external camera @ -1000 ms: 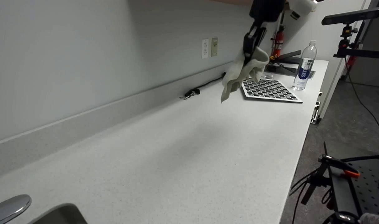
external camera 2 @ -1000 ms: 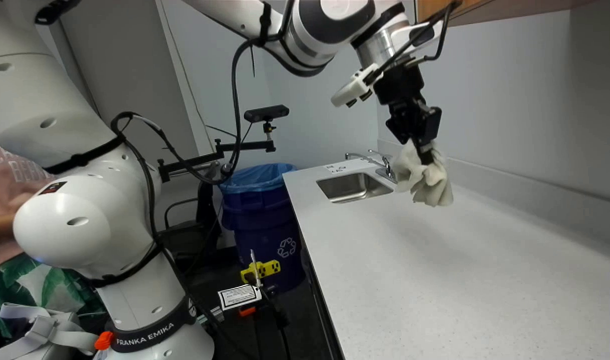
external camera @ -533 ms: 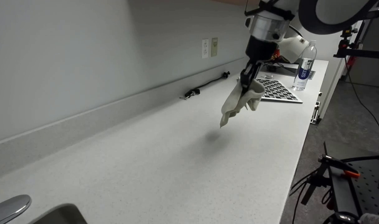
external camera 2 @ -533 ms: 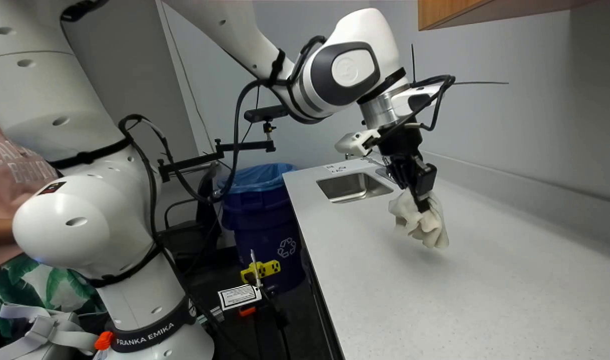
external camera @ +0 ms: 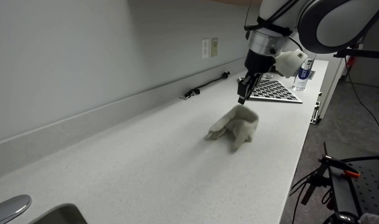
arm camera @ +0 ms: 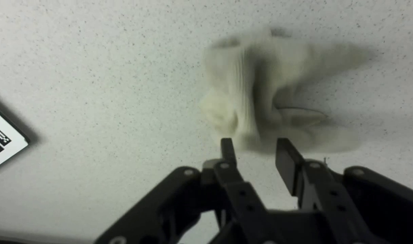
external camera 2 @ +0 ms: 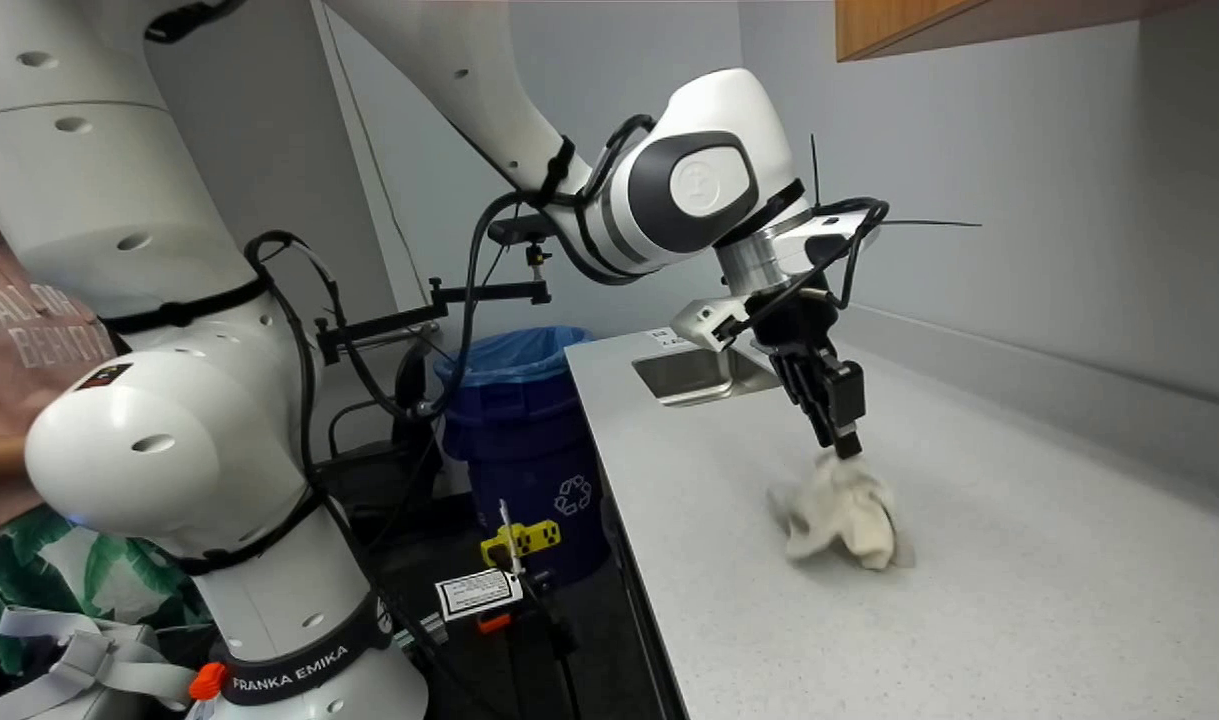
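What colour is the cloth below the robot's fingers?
Plain cream, greyish in the shaded folds; the cloth shows best in an exterior view.

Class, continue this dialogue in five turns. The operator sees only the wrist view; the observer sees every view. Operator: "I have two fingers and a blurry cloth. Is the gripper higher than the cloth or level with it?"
Observer: Higher; in both exterior views the gripper is above the cloth.
Operator: A patterned board pokes into my picture. What stands beside it?
Observer: A clear bottle, upright, in an exterior view.
Operator: Is anything set into the counter?
Observer: Yes, a metal sink, in both exterior views.
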`<state>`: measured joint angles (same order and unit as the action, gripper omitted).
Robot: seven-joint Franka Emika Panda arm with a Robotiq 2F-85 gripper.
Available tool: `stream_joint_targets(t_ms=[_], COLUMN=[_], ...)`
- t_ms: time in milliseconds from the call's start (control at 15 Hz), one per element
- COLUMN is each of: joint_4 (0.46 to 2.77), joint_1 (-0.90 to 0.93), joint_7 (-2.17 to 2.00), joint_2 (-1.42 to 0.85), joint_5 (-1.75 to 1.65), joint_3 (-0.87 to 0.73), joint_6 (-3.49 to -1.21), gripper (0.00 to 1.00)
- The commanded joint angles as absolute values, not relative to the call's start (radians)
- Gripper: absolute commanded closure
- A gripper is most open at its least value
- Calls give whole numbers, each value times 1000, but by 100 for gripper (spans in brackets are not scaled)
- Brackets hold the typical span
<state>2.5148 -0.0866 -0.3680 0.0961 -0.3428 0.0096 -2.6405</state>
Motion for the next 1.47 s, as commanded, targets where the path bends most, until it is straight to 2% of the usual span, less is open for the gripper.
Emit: stream_joint_targets(t_ms=[0, 267, 667, 733, 1400], joint_4=[2530, 2528, 2544, 2512, 2515], joint_1=[-100, -115, -133, -136, -136], joint_7=[-392, -388, -352, -360, -360], joint_2=[127, 179, 311, 247, 245], joint_5=[-373, -360, -321, -329, -330], joint_3=[0, -7, -5, 8, 11], joint_6=[-2666, -2672, -2669, -2651, -2649], gripper=[31, 1, 0, 0, 0])
